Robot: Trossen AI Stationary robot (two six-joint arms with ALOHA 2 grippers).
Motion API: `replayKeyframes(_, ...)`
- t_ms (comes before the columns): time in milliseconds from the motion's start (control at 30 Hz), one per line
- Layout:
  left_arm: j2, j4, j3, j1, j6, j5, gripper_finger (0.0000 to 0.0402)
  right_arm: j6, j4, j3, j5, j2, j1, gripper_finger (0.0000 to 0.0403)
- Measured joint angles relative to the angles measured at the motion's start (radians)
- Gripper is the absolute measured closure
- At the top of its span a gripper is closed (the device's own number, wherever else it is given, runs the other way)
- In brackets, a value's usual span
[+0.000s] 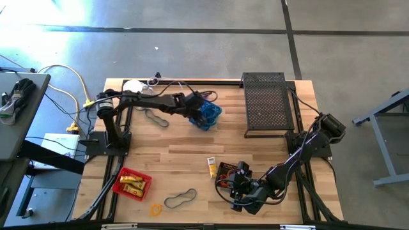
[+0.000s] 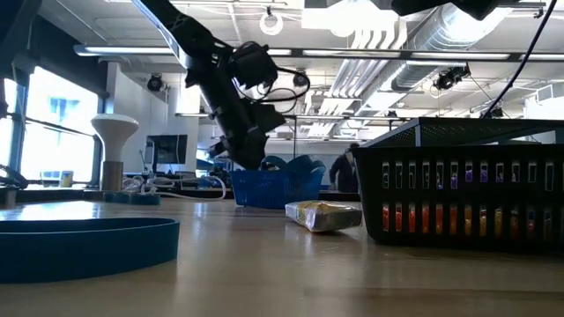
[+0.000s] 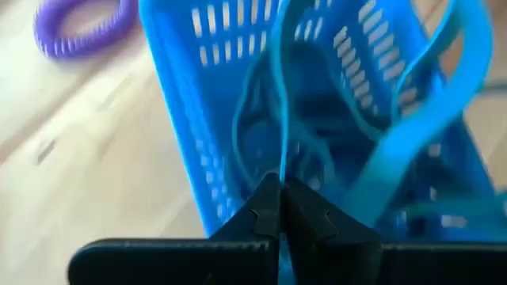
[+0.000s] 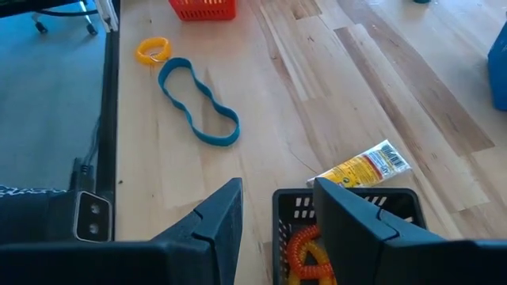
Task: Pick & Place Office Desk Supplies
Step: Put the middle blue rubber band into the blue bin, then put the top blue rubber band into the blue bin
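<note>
The left gripper (image 3: 281,207), pinched shut on a blue band (image 3: 279,119), hangs over the blue basket (image 1: 208,115) near the desk's far edge. Lower until the band clears the rim, then release. The right gripper (image 4: 277,212), partly open, waits above the black basket (image 1: 228,172).

Wooden table (image 1: 192,160) with baskets, band loops (image 1: 181,199), yellow tube (image 1: 211,167), tray (image 1: 267,105).

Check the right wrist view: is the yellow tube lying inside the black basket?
No, the yellow tube lies on the bare wood just outside the black basket, beyond its rim.
</note>
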Motion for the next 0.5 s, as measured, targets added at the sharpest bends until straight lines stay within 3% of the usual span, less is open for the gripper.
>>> replayKeyframes(167, -0.002, 0.007, 0.002, -0.001, 0.037, 0.0, 0.0386, -0.001, -0.006, 0.0, 0.0, 0.0, 0.0, 0.0259)
replayKeyframes(500, -0.003, 0.009, 0.016, -0.017, 0.072, -0.027, 0.0273, -0.002, -0.008, 0.0, 0.0, 0.0, 0.0, 0.0259)
